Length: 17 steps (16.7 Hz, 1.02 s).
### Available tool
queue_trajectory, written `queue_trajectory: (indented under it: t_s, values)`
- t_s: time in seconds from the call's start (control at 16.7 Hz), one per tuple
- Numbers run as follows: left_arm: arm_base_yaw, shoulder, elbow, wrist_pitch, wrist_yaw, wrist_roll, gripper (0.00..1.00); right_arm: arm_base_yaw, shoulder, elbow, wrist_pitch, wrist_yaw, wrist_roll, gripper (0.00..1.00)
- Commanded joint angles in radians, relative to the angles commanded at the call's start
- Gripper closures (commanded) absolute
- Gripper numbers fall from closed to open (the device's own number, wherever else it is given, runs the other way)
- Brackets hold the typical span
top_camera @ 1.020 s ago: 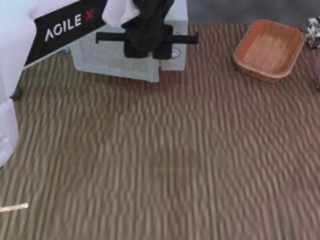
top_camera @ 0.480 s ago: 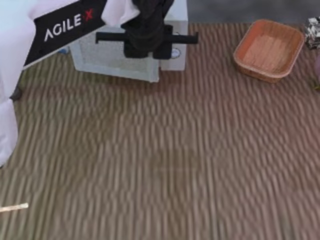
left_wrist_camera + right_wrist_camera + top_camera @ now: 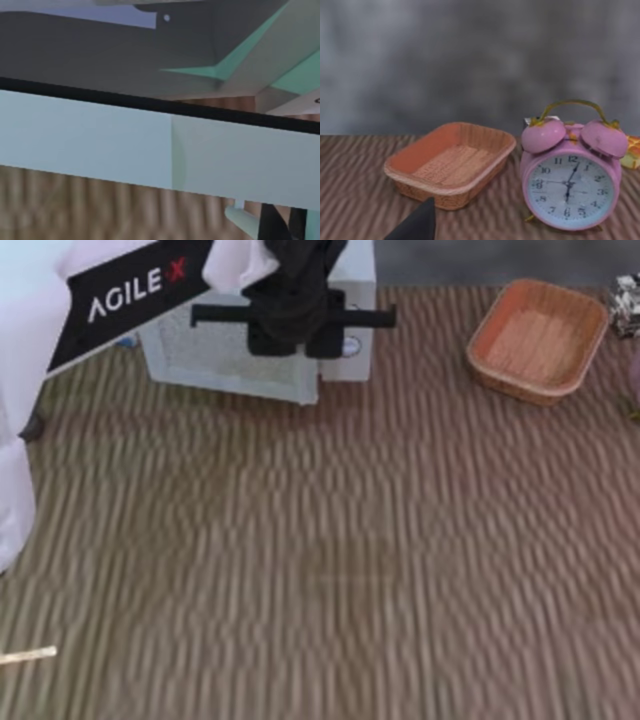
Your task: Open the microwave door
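You see a ribbed, matt wood-grain tabletop and a woven wicker basket. The microwave looks like smooth matt plastic, its microwave door finely speckled. The pink clock looks glossy.

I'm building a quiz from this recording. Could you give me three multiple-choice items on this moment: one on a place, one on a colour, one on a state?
1. Where is the left gripper?
A. at the microwave
B. over the basket
C. at the table's near edge

2. What colour is the alarm clock?
A. green
B. pink
C. black

3. What does the basket hold?
A. the clock
B. a carton
C. nothing

Answers: 1 A, the top view shows it at the oven's front. 2 B, the right wrist view shows a pink body. 3 C, its floor is bare.
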Motion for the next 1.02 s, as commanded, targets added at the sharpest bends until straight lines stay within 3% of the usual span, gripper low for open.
queue_trajectory:
  t_s: [0.48, 1.02]
  values:
    - [-0.007, 0.002, -0.006, 0.003, 0.006, -0.001, 1.0, 0.0, 0.0, 0.0, 0.0, 0.0, 0.0, 0.0]
    - [0.014, -0.1, -0.157, 0.08, 0.055, 0.107, 1.0, 0.0, 0.0, 0.0, 0.0, 0.0, 0.0, 0.0]
